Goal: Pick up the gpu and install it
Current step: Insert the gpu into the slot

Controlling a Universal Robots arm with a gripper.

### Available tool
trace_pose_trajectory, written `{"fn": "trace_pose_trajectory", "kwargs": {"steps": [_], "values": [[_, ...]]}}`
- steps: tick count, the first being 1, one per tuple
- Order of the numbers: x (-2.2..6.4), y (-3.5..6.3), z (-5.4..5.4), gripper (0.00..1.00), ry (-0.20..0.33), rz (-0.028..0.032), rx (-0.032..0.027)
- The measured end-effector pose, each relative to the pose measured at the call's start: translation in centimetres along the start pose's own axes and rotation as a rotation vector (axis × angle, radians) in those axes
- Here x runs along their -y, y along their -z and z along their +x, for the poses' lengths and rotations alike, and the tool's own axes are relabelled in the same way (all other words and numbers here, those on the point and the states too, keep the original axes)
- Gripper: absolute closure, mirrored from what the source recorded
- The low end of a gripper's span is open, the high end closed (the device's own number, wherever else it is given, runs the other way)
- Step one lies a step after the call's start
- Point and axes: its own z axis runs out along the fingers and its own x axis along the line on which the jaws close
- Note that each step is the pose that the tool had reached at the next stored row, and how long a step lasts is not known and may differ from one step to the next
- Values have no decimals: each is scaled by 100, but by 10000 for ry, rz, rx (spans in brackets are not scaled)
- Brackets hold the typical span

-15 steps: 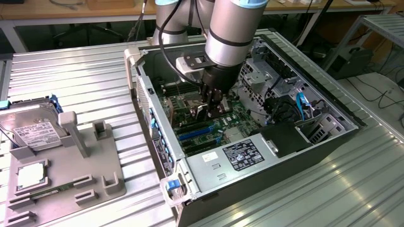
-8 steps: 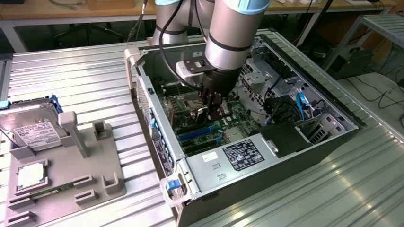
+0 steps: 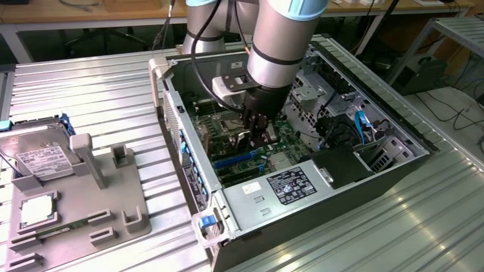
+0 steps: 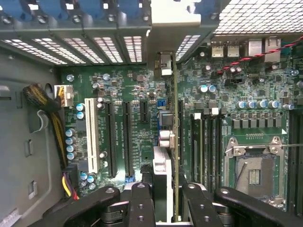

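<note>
Your gripper (image 4: 166, 201) pinches the gpu (image 4: 163, 163) edge-on, inside the case (image 3: 340, 215) over the motherboard (image 4: 132, 85); its long axis runs parallel to the slots (image 4: 111, 142), bracket toward the rear grille (image 4: 94, 47).

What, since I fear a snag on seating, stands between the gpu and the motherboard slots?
Nothing visible does. The gripper holds the gpu edge-on over the motherboard, and the slots beside it look bare. The cable bundle lies off at the case wall, apart from the gpu.
</note>
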Motion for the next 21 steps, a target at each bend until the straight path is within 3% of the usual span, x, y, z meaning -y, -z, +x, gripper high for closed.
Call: {"fn": "trace_pose_trajectory", "kwargs": {"steps": [21], "values": [[-22, -130, -53, 72, 2, -1, -4]]}}
